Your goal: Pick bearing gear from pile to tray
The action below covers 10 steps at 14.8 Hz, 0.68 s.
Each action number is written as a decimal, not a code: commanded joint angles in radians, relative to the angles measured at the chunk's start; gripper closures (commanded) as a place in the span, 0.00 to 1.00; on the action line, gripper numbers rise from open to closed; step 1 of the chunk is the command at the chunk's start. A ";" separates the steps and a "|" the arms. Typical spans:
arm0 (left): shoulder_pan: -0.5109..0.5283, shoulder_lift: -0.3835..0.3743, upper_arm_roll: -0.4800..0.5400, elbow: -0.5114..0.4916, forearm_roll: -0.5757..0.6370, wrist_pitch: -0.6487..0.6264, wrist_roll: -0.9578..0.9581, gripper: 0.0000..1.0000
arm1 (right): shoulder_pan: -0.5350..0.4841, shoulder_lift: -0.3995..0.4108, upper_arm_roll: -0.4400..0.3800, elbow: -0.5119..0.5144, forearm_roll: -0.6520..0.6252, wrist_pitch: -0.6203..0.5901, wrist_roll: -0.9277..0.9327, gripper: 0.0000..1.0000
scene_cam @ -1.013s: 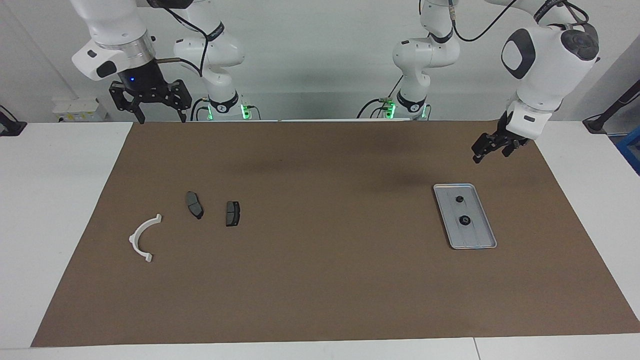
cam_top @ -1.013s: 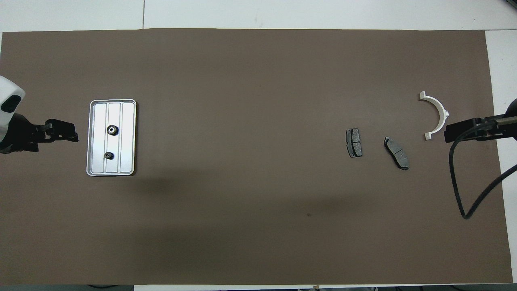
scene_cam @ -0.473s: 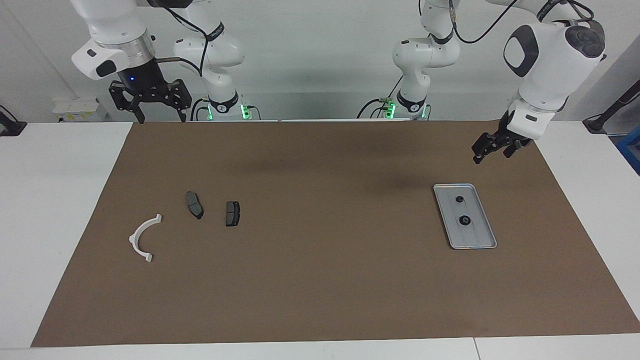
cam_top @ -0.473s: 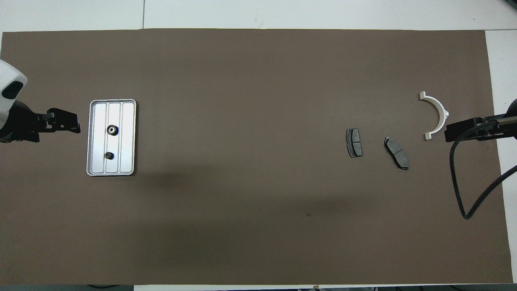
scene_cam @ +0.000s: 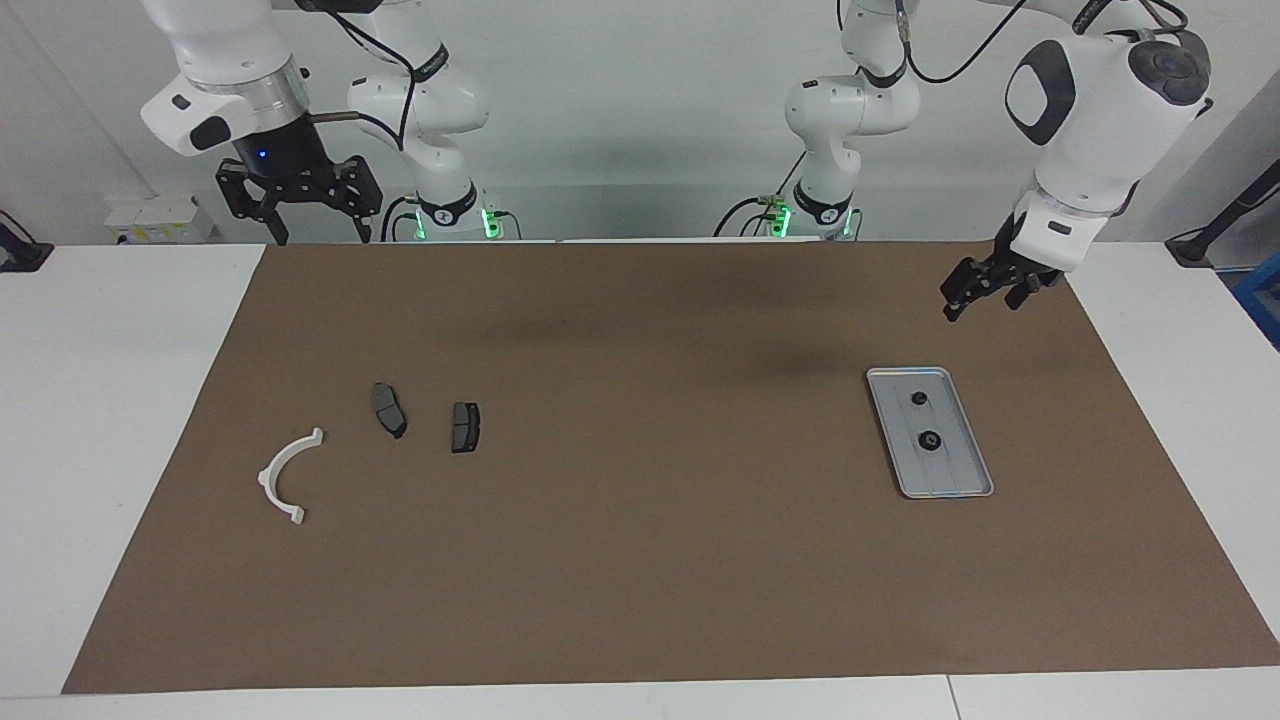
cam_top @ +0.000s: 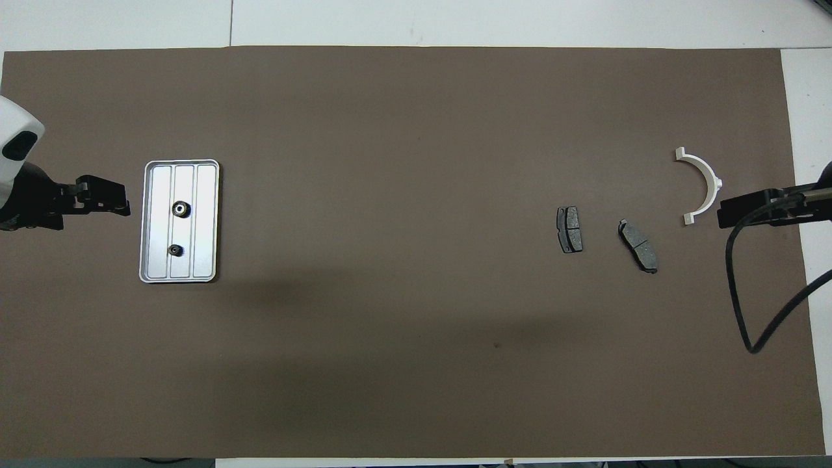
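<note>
Tray: small shallow grey metal tray (scene_cam: 929,431) with rounded corners, a raised rim and lengthwise ridges, at mid-right of the facing view and mid-left of the overhead view (cam_top: 148,224), flat on the brown mat (scene_cam: 640,560).
Gears: two small black toothed bearing gears sit inside the tray — the bigger one (cam_top: 180,208) in the middle, the smaller one (cam_top: 174,249) just beside it, closer to the robots.
Pile: what's left lies at the right arm's end of the table, well apart from the tray. A white half-ring plastic bracket (scene_cam: 287,476), then two dark grey brake-pad-shaped pieces — one (scene_cam: 389,409) near the bracket, the other (scene_cam: 465,426) just beside it toward the tray. None of them touch.
Left gripper: the black two-finger left gripper (scene_cam: 975,290) hangs in the air at upper right of the facing view, over the mat near the tray's robot-side end, holding nothing. The jaws are apart.
Right gripper: the black right gripper (scene_cam: 300,205) is up high at upper left of the facing view, over the table's robot-side edge, jaws spread wide and empty.
</note>
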 commanded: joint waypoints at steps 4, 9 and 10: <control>-0.006 -0.012 -0.005 0.067 0.010 -0.059 0.004 0.00 | -0.002 -0.014 0.003 -0.006 0.025 0.007 0.010 0.00; -0.006 -0.012 -0.007 0.071 0.010 -0.061 0.007 0.00 | -0.002 -0.014 0.003 -0.006 0.025 0.007 0.010 0.00; -0.006 -0.012 -0.007 0.071 0.010 -0.061 0.007 0.00 | -0.002 -0.014 0.003 -0.006 0.025 0.005 0.010 0.00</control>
